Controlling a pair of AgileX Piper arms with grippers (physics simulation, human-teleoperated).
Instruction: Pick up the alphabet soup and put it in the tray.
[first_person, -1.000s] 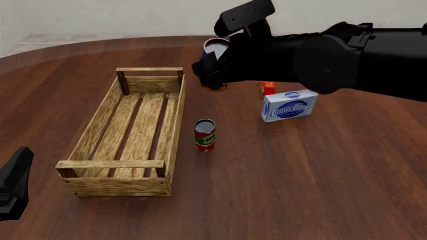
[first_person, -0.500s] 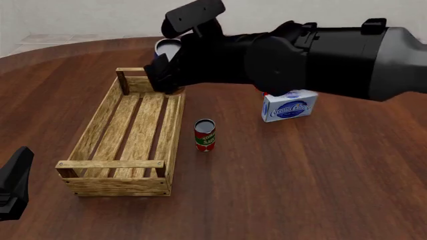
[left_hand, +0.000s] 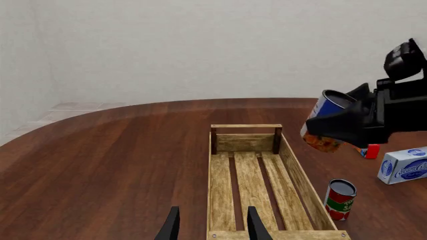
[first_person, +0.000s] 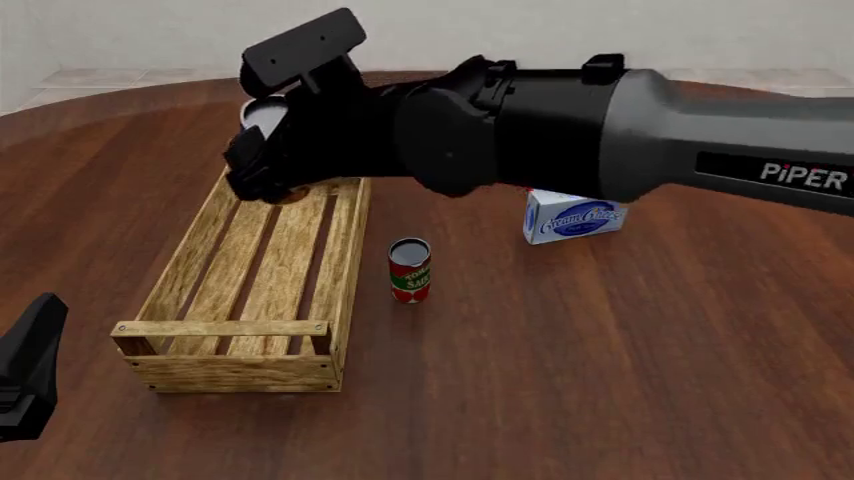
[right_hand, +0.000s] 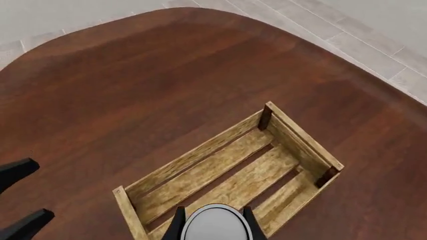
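1. Now: carry step. Right gripper (first_person: 274, 160) holds the soup (left_hand: 325, 120) in the air, jaws pinching the can's sides; in the right wrist view the grey top sits between the two fingers (right_hand: 177, 222).
2. Soup is tilted, clear of the table (first_person: 601, 350), over the nearer half of the tray (first_person: 227, 345), by its right wall; front view shows only a sliver of the can.
3. Tray has nothing in it, slats bare.
4. Left gripper (left_hand: 211, 224) hangs low at the tray's near end, jaws spread, holding nothing.
5. Red-green can (first_person: 410, 269) stands just right of the tray; white box (first_person: 577, 216) further right. Neither is in the way.
6. Judgement: placement not yet done. Next move calls for centring over the slats, levelling the can, lowering inside the walls, then letting go.
7. Risk: a tilted release could tip or roll the can.
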